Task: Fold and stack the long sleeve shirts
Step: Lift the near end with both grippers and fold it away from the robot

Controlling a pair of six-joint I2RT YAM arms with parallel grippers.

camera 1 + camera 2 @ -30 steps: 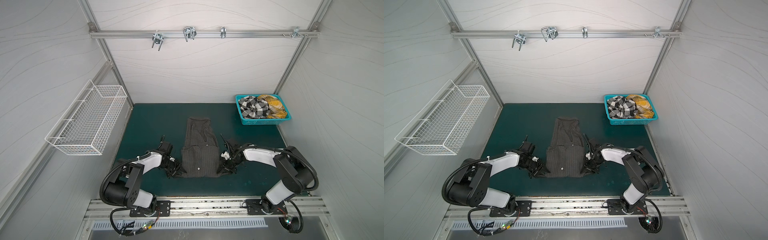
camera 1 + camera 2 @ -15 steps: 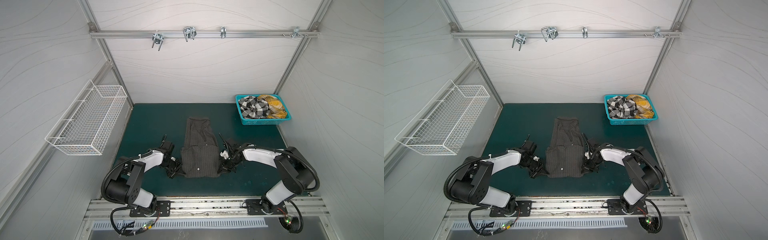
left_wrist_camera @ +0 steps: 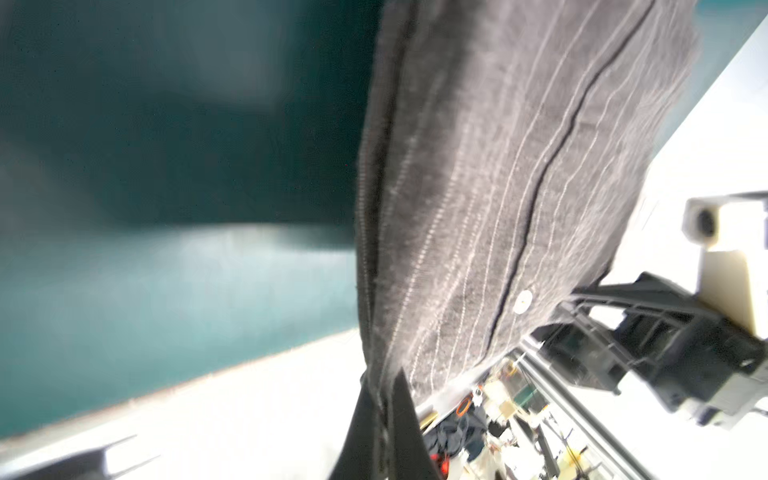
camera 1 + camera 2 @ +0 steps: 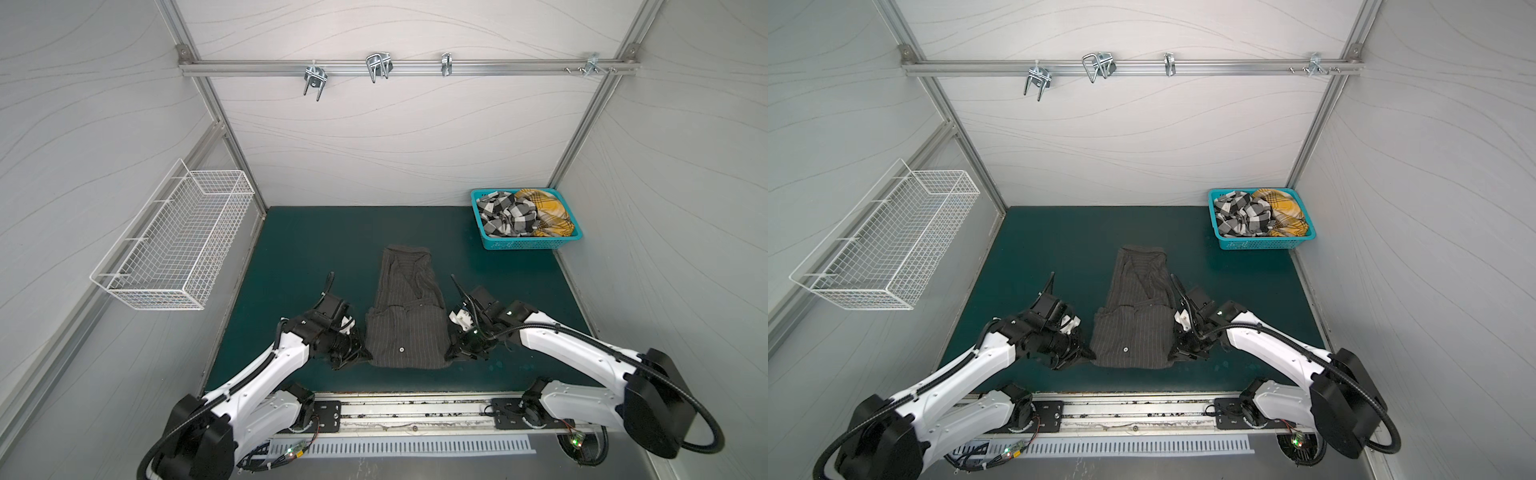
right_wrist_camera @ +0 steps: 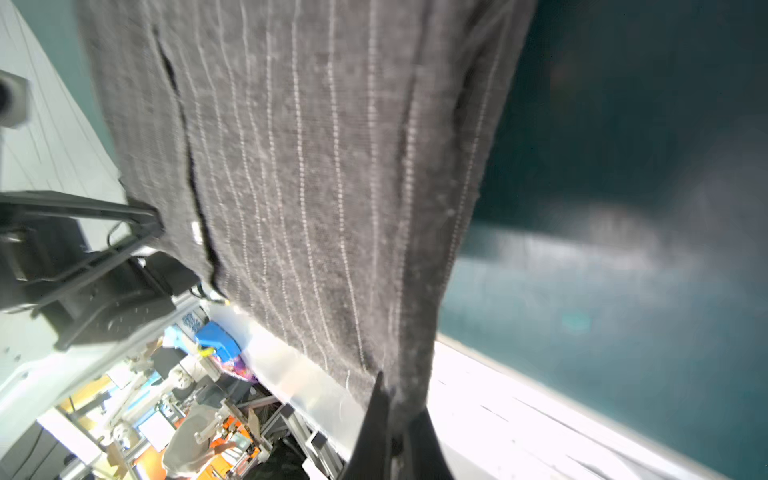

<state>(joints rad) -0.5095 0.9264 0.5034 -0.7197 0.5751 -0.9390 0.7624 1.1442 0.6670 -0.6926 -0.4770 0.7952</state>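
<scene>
The charcoal grey pinstriped shirt (image 4: 406,320) (image 4: 1136,322) lies lengthwise on the green mat in both top views, folded narrow, with one pale button showing near its front hem. My left gripper (image 4: 366,355) (image 4: 1090,354) is shut on the shirt's near left corner. My right gripper (image 4: 450,354) (image 4: 1171,354) is shut on the near right corner. In the left wrist view the cloth (image 3: 498,187) runs down between the closed black fingers (image 3: 409,428). The right wrist view shows the same pinch on the shirt (image 5: 311,166) at my right gripper (image 5: 397,409). The checked shirt (image 4: 505,216) and the yellow plaid shirt (image 4: 546,210) lie crumpled in the basket.
The teal lattice basket (image 4: 523,244) (image 4: 1258,244) stands at the mat's far right corner. A white wire basket (image 4: 174,245) hangs on the left wall. A metal rail with hooks (image 4: 378,68) crosses the back wall. The arms' base rail (image 4: 415,415) borders the mat's near edge.
Both grippers have closed onto the grey shirt's near corners; a second ago they stood partly open beside it. The shirt's near end now looks slightly wider.
</scene>
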